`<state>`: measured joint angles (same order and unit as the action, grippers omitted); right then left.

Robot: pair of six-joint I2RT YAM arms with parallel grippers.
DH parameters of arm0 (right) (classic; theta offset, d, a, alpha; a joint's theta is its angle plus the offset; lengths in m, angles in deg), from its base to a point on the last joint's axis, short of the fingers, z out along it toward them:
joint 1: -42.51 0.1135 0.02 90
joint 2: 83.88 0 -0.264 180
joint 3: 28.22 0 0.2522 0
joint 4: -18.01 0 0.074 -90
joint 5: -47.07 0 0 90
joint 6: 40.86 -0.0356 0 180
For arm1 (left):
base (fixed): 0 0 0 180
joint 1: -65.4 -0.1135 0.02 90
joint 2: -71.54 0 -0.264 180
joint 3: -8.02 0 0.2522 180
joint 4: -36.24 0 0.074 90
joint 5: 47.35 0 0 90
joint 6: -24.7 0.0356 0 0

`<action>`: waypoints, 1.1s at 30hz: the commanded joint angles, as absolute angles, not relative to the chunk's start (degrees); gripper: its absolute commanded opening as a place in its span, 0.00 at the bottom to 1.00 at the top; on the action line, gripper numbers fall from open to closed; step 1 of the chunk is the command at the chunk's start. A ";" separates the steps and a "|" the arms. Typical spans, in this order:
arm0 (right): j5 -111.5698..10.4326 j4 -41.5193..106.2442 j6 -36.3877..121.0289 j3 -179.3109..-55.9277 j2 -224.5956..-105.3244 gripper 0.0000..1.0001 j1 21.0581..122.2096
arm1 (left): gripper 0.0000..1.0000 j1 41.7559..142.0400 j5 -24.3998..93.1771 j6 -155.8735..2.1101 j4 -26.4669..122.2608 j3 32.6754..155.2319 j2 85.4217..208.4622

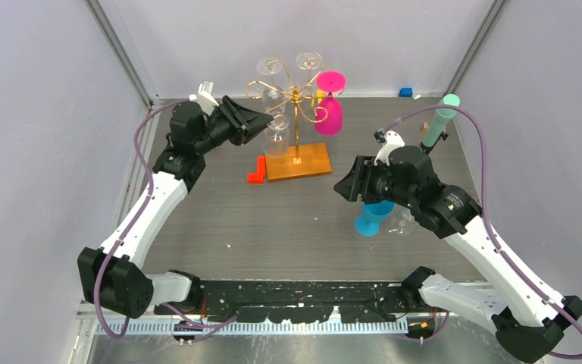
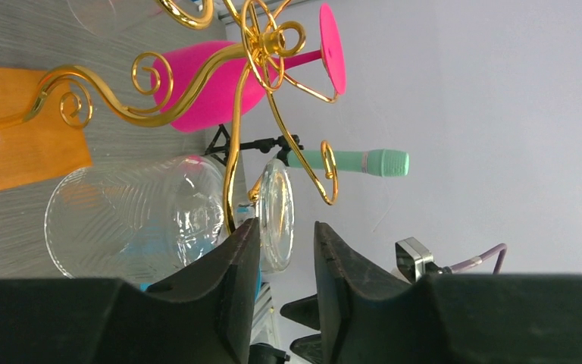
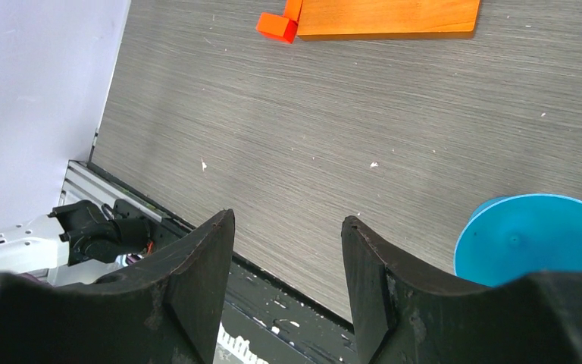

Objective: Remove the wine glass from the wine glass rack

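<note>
The gold wire wine glass rack (image 1: 295,95) stands on its orange-brown wooden base (image 1: 297,161) at the back middle. A clear wine glass (image 1: 276,138) hangs upside down from its left scroll arm, and a pink glass (image 1: 330,114) hangs on the right. My left gripper (image 1: 264,120) is open at the clear glass. In the left wrist view the glass's bowl (image 2: 132,220) lies left of my fingers. Its foot disc (image 2: 278,212) sits between the open jaws of my left gripper (image 2: 286,227), close to the left finger. My right gripper (image 1: 346,186) is open and empty above the table, as the right wrist view (image 3: 288,220) also shows.
Two more clear glasses (image 1: 269,68) hang at the rack's back. A red block (image 1: 256,171) lies by the base. A blue glass (image 1: 371,218) and a clear glass (image 1: 403,221) sit under my right arm. A teal cylinder (image 1: 439,121) stands at the back right.
</note>
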<state>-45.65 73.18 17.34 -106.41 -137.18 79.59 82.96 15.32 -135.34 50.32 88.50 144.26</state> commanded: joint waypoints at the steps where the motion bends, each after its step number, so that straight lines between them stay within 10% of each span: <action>1: -44.56 69.88 17.68 -105.76 -134.72 0.59 79.86 | 0.31 83.24 12.59 -135.91 48.44 90.59 144.13; 13: -44.61 69.56 17.31 -104.45 -134.02 0.59 79.86 | 0.26 84.10 13.57 -138.66 46.64 92.26 147.93; 21: -44.76 69.61 17.31 -104.30 -133.89 0.59 79.86 | 0.00 84.29 14.52 -138.98 46.49 92.18 147.50; 33: -44.98 69.25 17.14 -104.38 -133.93 0.59 79.86 | 0.00 84.13 15.73 -138.81 46.74 92.03 143.66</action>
<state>-45.41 72.06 17.30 -104.00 -134.97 79.59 83.86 15.56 -138.75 49.36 90.01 147.35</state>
